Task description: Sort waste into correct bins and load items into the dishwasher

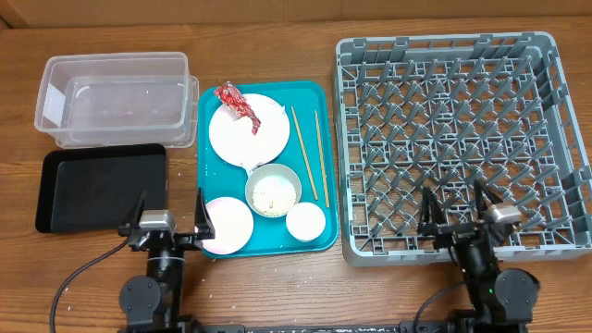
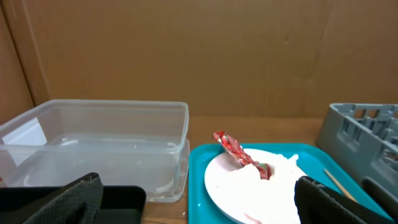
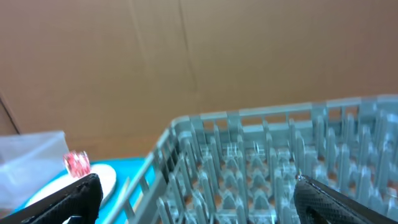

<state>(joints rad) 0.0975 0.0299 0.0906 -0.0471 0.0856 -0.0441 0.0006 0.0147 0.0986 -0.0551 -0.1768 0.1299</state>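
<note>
- Both grippers sit nearest the lens. The left gripper (image 1: 171, 196) is at the near table edge between the black tray and the teal tray, jaws spread wide and holding nothing. The right gripper (image 1: 452, 192) is over the near rim of the dish rack, also spread and empty. Judgement: both arms are already moving, but no pick has begun.
- Dish rack (image 1: 344, 139): grey, lattice base, upright pegs, on the right of the table. No item is loaded. It lies in front of the right arm, which suits that arm for loading.
- Teal tray (image 1: 329, 148): centre of the table, carrying all dishes and waste.
- Clear tub (image 1: 116, 60): far left, no waste visible inside.
- Black tray (image 1: 102, 190): just in front of the tub, bare. Both bins lie on the left arm's side, so waste sorting probably falls to that arm.
- White plate (image 1: 248, 134): far end of the teal tray, with crumpled white paper on it.
- Pale pink plate (image 1: 227, 225): near left corner, just beside the left gripper.
- Metal bowl (image 1: 248, 190): tray centre, holding rice grains (image 1: 273, 196).
- Small white bowl (image 1: 305, 221): near right of the tray.
- Chopsticks (image 1: 303, 153): lying side by side along the tray's right side.
- Red wrapper (image 1: 236, 102): on the far rim of the white plate. Judgement: clear waste before racking the plate.
</note>
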